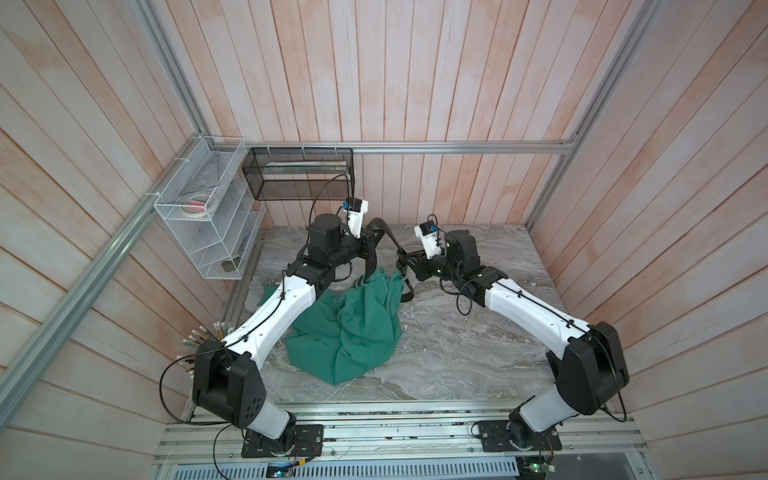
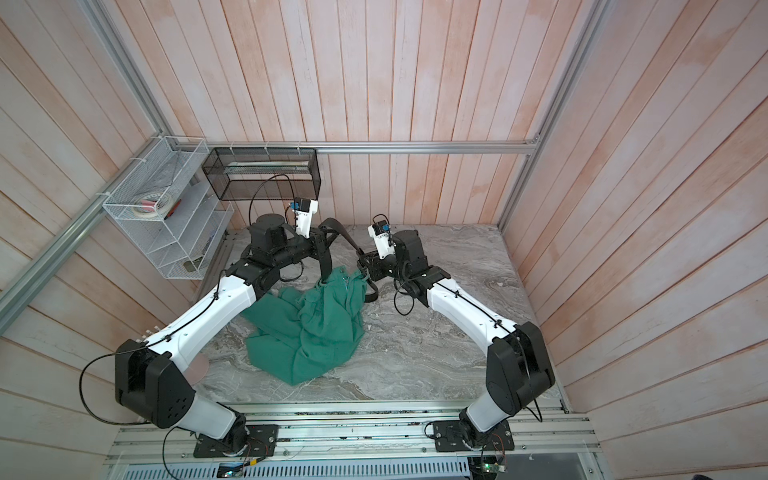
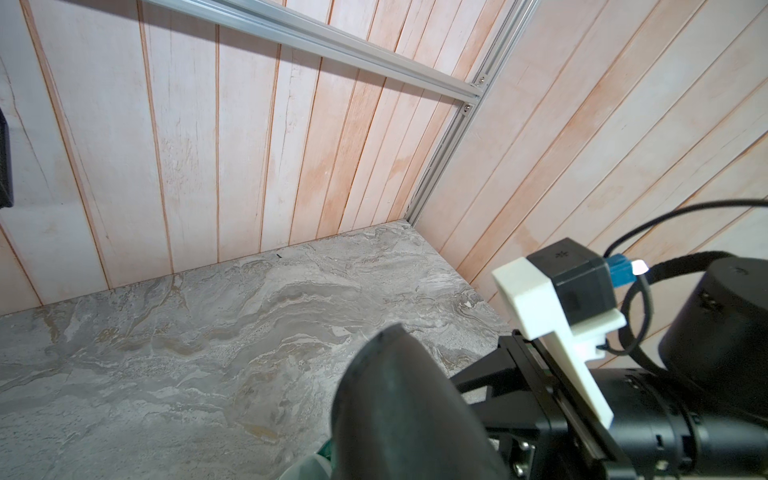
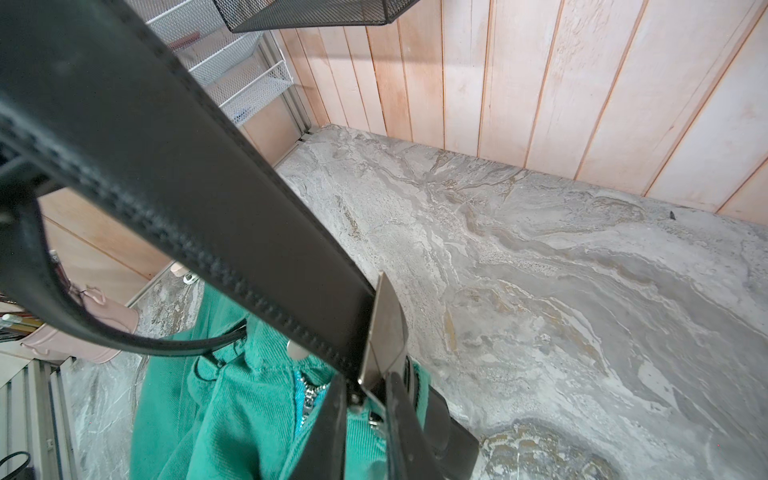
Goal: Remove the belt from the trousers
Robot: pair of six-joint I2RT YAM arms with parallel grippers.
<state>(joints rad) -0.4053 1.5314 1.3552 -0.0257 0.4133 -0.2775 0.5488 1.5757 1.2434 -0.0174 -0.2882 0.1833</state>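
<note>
Trousers: heaped mid-desk, waistband lifted, apparently still threaded; belt: arched above the waistband, not yet freed; left gripper: clamped on belt; right gripper: pinching it near buckle.

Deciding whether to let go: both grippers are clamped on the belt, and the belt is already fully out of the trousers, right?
Not fully out. The left gripper and right gripper are both clamped on the belt, but the right wrist view shows it running through the waist of the trousers.
</note>
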